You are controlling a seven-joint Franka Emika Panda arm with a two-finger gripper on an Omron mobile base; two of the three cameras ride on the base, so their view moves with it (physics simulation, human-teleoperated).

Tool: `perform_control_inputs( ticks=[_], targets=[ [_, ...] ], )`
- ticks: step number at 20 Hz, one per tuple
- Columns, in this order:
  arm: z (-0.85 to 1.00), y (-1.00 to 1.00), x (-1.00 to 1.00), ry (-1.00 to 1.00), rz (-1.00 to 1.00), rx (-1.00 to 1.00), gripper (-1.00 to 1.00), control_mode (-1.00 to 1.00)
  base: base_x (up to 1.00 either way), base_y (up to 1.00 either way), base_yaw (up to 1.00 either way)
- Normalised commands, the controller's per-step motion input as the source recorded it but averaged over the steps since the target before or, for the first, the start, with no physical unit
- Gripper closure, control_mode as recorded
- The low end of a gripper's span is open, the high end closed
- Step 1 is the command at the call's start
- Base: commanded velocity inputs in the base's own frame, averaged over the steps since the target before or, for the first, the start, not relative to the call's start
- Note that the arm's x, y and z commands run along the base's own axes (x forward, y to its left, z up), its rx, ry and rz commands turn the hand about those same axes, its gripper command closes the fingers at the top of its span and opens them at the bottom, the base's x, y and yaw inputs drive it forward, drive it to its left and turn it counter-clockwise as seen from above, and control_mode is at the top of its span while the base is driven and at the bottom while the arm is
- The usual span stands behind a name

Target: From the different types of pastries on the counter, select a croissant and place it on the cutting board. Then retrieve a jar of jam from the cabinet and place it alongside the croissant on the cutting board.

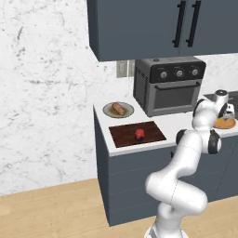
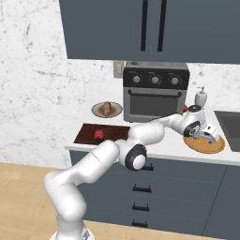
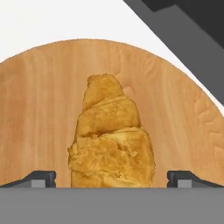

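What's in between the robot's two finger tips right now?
The croissant lies between the open gripper's tips, resting on the round light-wood plate. The hand view shows it.

One croissant (image 3: pixel 111 144), one brown roll (image 1: pixel 119 109), one jar of jam (image 1: pixel 139 134), two plates (image 1: pixel 118 110) (image 2: pixel 205 144), one cutting board (image 1: pixel 137 134).

I saw the white counter (image 1: pixel 173 122) carrying everything. Directly under my gripper (image 2: pixel 206 136) sat the round light-wood plate (image 2: pixel 213 147), with the croissant (image 3: pixel 111 140) on it between the wide-apart fingers. Just behind the gripper stood the toaster oven (image 2: pixel 155 91), and a soap bottle (image 2: pixel 201 97) beside it. Well off to the gripper's left lay the cutting board (image 2: pixel 112 132) bearing the jar of jam (image 2: pixel 99 135), and behind that a grey plate (image 2: pixel 99 111) with the brown roll (image 2: pixel 107 108).
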Motion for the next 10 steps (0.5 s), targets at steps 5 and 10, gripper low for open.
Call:
perform_control_inputs(
  ticks=[5,10],
  targets=[
    [0.0,-0.18,0.05,0.09,0.0,0.01,1.0,-1.0,0.0,0.0,0.0],
    [0.0,-0.03,-0.05,0.18,0.0,0.0,1.0,-1.0,0.0,0.0,0.0]
  ],
)
